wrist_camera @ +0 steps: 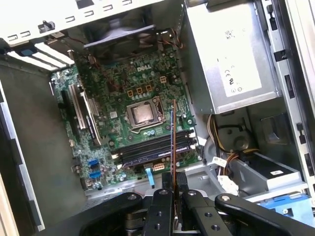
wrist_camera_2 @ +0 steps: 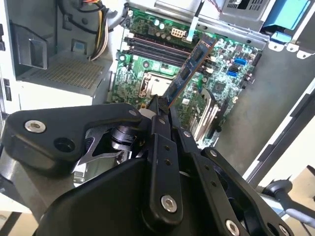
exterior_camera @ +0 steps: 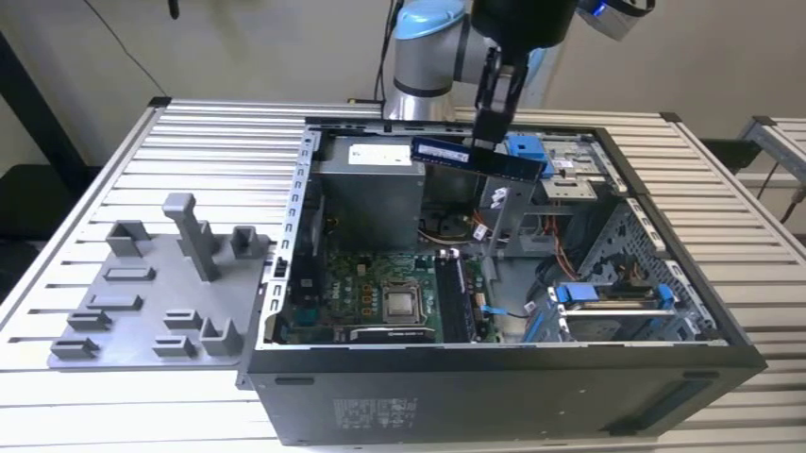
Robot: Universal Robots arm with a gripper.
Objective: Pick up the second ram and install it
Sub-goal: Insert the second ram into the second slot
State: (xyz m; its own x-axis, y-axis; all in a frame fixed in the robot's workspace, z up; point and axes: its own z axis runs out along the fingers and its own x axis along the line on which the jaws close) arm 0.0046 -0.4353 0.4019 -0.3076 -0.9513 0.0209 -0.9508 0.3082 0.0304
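**Exterior view: second ram gripped above the open case**

From the exterior view we see the end effector (exterior_camera: 486, 142) hanging over the open computer case (exterior_camera: 504, 377). It is clenched on the upper edge of the second ram (exterior_camera: 478, 159), roughly mid-length. This view gives us the stick's broad face: a slim dark board lying almost level, with a bluish label (exterior_camera: 441, 151) towards one end. It is clear of everything beneath it. A grey fixture tray (exterior_camera: 158, 302) sits on the slatted counter (exterior_camera: 189, 142), well apart from the end effector.

The first wrist view looks straight down past the fingers. Here the second ram (wrist_camera: 173, 142) is a thin edge-on line running out from the end effector (wrist_camera: 174, 189). Beneath it lie the motherboard (wrist_camera: 113, 98), the long black memory slots (wrist_camera: 152, 150) and the processor socket (wrist_camera: 142, 114). The power supply (wrist_camera: 231, 54) is off to one side.

The second wrist view shows us the stick obliquely. The second ram (wrist_camera_2: 189, 69) juts from the closed fingertips of the end effector (wrist_camera_2: 160, 105), and its row of black chips is visible. The green motherboard (wrist_camera_2: 221, 69) lies well below it.
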